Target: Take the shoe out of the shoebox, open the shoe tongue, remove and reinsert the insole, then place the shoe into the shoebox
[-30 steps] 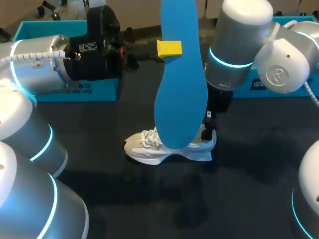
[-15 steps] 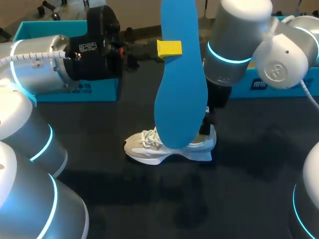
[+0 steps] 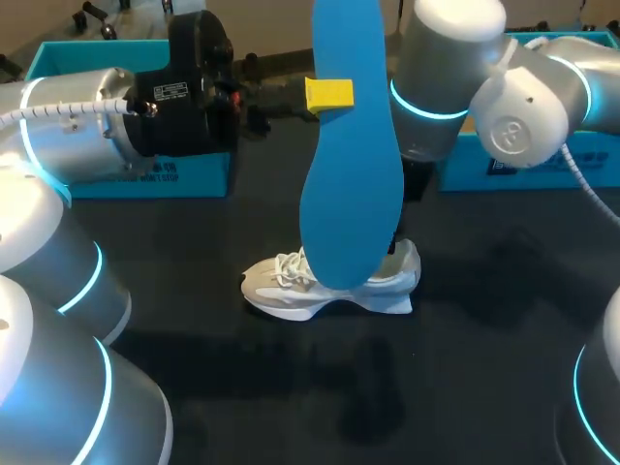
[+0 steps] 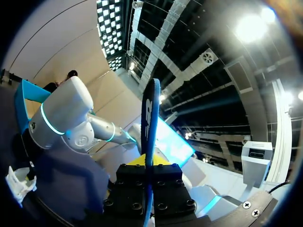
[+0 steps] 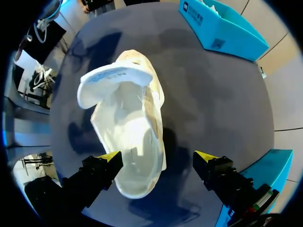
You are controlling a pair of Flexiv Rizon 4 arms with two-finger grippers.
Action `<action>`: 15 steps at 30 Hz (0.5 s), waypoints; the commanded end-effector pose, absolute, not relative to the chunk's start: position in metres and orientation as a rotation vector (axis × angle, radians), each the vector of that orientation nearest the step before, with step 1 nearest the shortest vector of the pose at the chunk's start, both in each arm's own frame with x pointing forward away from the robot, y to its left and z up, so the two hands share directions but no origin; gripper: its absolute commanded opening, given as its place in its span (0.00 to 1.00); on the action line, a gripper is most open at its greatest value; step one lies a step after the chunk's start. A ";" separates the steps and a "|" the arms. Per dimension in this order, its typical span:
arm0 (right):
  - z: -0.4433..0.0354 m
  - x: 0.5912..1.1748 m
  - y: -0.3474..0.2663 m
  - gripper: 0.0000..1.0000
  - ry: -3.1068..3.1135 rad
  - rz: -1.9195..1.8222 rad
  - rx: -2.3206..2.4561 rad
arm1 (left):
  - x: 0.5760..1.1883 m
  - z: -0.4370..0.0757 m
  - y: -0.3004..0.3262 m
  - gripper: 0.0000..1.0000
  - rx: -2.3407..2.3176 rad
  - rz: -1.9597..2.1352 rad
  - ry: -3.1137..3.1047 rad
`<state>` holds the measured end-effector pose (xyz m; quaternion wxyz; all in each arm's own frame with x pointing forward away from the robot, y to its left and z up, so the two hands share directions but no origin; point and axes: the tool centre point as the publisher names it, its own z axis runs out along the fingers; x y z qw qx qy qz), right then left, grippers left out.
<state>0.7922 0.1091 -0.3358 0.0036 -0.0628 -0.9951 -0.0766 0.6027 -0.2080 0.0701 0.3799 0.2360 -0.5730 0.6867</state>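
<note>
Left pincer [image 4: 149,163] clamped on insole [image 4: 150,118]; right pincer [image 5: 158,156] wide, shoe [image 5: 125,123] just beneath. Risk: unheld shoe skidding during reinsertion.

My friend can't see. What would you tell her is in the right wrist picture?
A white shoe lies on a dark table with its tongue folded open. The right gripper is open, its yellow tips on either side of the heel end. A blue shoebox sits farther off on the table.

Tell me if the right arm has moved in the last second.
Yes. The right arm has moved sideways and slightly down, near the heel of the white shoe, which lies where it was.
</note>
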 end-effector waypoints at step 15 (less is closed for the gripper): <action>-0.389 0.798 0.125 0.98 -3.058 -0.222 -0.189 | 0.603 0.071 -0.212 0.00 0.603 1.755 -1.461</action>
